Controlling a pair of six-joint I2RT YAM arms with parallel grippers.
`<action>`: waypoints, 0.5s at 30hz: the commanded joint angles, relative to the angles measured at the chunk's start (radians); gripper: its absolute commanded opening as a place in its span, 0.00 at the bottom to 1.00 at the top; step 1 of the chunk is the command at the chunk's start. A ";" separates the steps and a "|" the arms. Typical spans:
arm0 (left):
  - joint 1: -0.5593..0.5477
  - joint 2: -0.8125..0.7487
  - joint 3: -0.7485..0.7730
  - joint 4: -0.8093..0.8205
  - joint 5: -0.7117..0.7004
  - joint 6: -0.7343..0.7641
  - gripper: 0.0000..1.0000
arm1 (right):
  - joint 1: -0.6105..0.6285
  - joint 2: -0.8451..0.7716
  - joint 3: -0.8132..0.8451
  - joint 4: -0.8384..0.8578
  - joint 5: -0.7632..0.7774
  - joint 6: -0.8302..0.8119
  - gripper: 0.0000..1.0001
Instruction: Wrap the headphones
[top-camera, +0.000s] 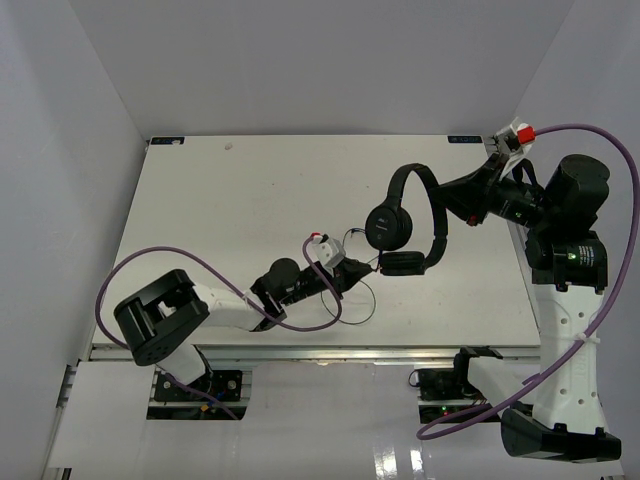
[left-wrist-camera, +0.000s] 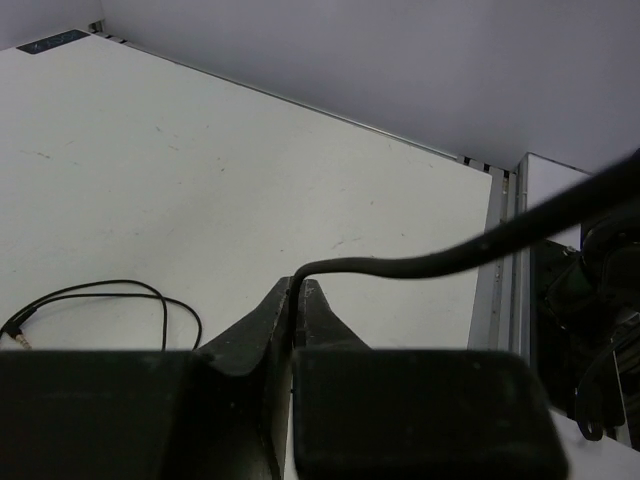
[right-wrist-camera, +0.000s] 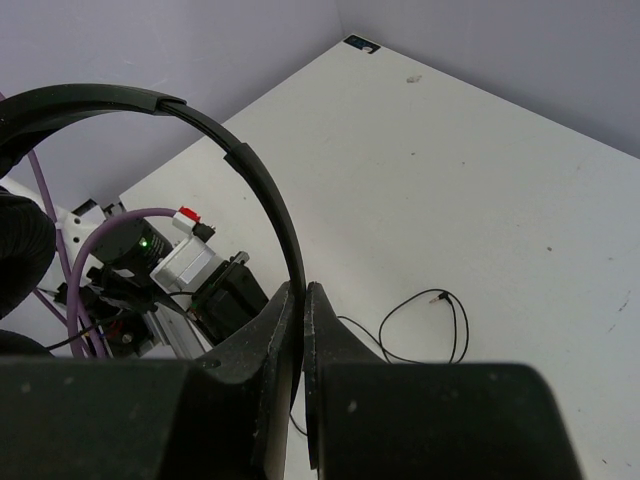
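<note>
Far left, top view: base of left arm at the near edge of the table (top-camera: 250, 180), elbow folded back, forearm laid low and pointing right toward mid-table. One thick purple lead (top-camera: 200, 268) looped over that arm.

At left gripper (top-camera: 358, 270) (left-wrist-camera: 297, 288): nearly closed, pinching the thin black cable (left-wrist-camera: 400, 267) right at the fingertips. Plain from the left wrist view, with the cable bending up out of the pinch and running off right, clear of the tabletop.

Near side of that gripper: slack of the same cable in a loose loop flat on the table. Plug (left-wrist-camera: 14, 337) lying free at the far left of the wrist view.

Centre-right: headphones (top-camera: 388, 225) (right-wrist-camera: 235, 152), one pair, over the table right of middle, just beyond the left gripper. Two earcups counted, one above the other in the top view, the lower beside the left fingertips. Hanging, not resting on the surface.

Right: right arm rising from its base at the near right corner, bent over, wrist turned left. Right gripper (top-camera: 448, 205) (right-wrist-camera: 297, 290) clamped tight on the headband, thin band caught between the two fingers near the middle of the arch. Second purple lead arching over this arm.

Tally: two arms, two grippers, one set of headphones, one cable, one plug, two purple leads.
</note>
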 joint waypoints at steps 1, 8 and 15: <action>0.001 -0.094 0.013 -0.087 0.002 0.061 0.09 | -0.002 -0.016 0.020 0.038 -0.031 0.030 0.08; 0.035 -0.226 0.055 -0.449 0.094 0.227 0.00 | -0.002 -0.026 -0.023 -0.073 -0.071 -0.142 0.08; 0.191 -0.403 0.080 -0.825 0.203 0.277 0.00 | 0.001 -0.064 -0.052 -0.246 -0.055 -0.437 0.08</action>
